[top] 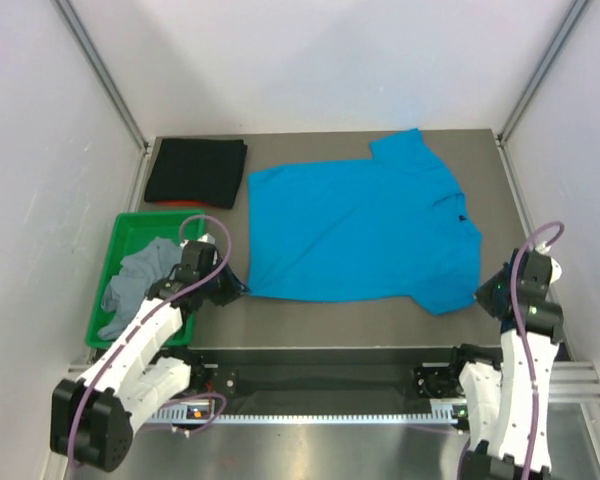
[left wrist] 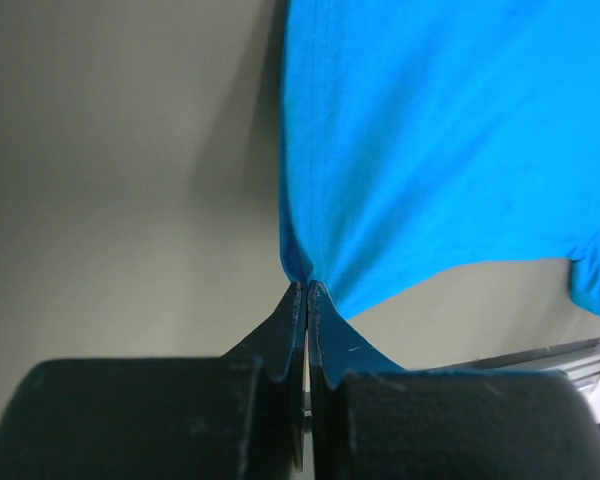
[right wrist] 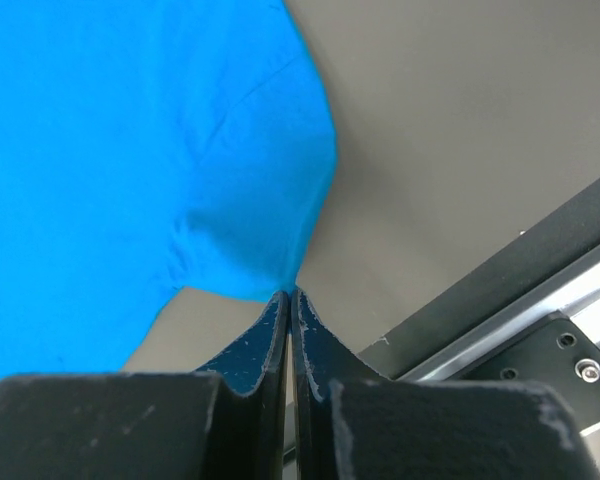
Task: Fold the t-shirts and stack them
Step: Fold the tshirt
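Observation:
A bright blue t-shirt (top: 355, 225) is spread out over the grey table, its near edge lifted by both grippers. My left gripper (top: 242, 290) is shut on its near left hem corner; in the left wrist view the cloth (left wrist: 430, 150) pulls up into the closed tips (left wrist: 308, 287). My right gripper (top: 483, 296) is shut on the near right sleeve corner; in the right wrist view the blue cloth (right wrist: 130, 150) meets the closed tips (right wrist: 289, 293). A folded black t-shirt (top: 196, 171) lies at the back left over something red. A crumpled grey t-shirt (top: 140, 280) sits in a green bin (top: 120, 240).
The green bin stands along the left side beside my left arm. A metal rail (top: 320, 385) runs along the table's near edge and shows in the right wrist view (right wrist: 540, 320). White walls enclose the table on the left, right and back.

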Available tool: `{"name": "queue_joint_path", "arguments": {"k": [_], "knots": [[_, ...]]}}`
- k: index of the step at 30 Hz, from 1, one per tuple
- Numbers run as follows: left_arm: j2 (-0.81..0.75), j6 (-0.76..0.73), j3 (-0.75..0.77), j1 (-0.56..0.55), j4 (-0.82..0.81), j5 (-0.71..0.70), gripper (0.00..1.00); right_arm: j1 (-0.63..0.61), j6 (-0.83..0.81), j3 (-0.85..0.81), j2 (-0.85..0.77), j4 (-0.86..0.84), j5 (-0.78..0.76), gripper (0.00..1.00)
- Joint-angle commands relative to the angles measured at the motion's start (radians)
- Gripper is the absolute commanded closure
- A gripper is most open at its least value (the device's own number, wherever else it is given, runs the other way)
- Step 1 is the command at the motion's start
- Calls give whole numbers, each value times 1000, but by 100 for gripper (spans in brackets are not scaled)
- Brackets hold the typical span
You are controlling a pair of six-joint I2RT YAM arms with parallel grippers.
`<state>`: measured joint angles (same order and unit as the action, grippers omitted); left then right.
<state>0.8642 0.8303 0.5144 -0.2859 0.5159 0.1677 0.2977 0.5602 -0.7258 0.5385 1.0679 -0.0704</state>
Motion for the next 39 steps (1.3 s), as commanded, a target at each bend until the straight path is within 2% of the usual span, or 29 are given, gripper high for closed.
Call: {"name": "queue_joint_path", "arguments": {"k": [1,3,6,7,10,12,16,20,27,32,39], "knots": [[70,-46,61,1,-56,6,100,-3,-10,-52,132,-107,7,100],[161,-51,90,1,-100,6,100,-23,3,-64,232,-178,23,100],[287,-62,134,2,-143,1,100,-116,39,-106,378,-258,12,100],[314,-66,150,2,-149,-7,100,-171,47,-144,411,-267,-30,100],[390,-76,214,4,-166,-46,100,-221,63,-217,529,-316,-83,100],[453,-82,246,5,-178,-88,100,-221,49,-260,608,-332,-115,100],[579,-103,350,30,-172,-70,100,-210,6,-381,719,-356,-173,100],[651,-120,398,33,-171,-80,100,-195,-40,-471,849,-358,-167,100],[705,-141,469,57,-143,-140,100,-144,-86,-514,910,-388,-210,100],[762,-146,515,67,-143,-140,100,-143,-138,-514,917,-480,-137,100],[843,-143,588,68,-136,-135,100,-144,-190,-555,989,-516,-143,100]]}}
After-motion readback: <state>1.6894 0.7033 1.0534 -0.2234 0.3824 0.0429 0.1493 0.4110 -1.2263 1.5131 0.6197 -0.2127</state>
